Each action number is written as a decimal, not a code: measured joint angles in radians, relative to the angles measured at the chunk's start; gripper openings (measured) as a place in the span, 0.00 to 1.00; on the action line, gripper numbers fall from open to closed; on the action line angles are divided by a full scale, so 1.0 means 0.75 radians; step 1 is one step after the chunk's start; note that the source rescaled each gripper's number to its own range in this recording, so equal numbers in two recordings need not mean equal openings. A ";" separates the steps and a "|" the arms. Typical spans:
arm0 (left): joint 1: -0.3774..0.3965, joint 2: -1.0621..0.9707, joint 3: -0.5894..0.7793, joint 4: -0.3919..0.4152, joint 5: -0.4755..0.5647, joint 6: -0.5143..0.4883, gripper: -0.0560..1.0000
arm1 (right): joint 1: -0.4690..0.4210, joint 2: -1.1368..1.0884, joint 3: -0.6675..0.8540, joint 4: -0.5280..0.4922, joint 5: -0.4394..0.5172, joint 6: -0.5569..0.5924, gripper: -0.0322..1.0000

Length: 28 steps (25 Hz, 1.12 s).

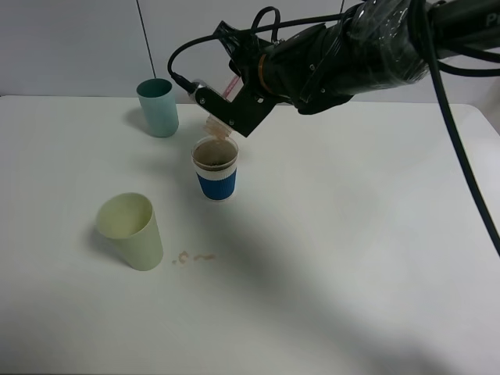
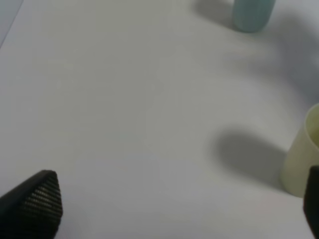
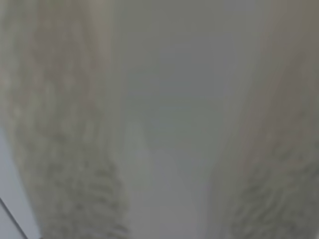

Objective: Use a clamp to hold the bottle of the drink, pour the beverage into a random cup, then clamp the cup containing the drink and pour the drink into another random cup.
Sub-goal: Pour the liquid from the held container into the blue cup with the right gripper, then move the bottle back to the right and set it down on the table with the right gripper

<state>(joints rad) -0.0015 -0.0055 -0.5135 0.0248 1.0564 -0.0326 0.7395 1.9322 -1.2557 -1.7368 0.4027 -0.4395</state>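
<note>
Bottle point(image 1: 218, 126) pinched in right gripper point(image 1: 233, 117), upper centre, neck tipped just above blue-banded cup point(image 1: 216, 184); left gripper point(image 2: 179, 193) spread.

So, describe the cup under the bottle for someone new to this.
On the white table, follow the black arm from the right to the tilted bottle. The short cup just below holds brown liquid; its wide blue band sets it apart from the plain teal cup and pale green cup.
</note>
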 joint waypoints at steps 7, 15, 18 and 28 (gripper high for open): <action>0.000 0.000 0.000 0.000 0.000 0.000 0.93 | 0.000 0.000 0.000 0.000 0.000 -0.051 0.03; 0.000 0.000 0.000 0.000 0.000 0.000 0.93 | 0.000 0.000 0.000 0.000 0.003 0.382 0.03; 0.000 0.000 0.000 0.000 0.000 0.000 0.93 | 0.000 0.000 0.000 0.001 0.027 0.586 0.03; 0.000 0.000 0.000 0.000 0.000 0.000 0.93 | 0.000 0.000 0.000 0.380 0.040 0.732 0.03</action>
<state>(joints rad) -0.0015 -0.0055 -0.5135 0.0248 1.0564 -0.0326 0.7395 1.9322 -1.2557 -1.4518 0.4327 0.1095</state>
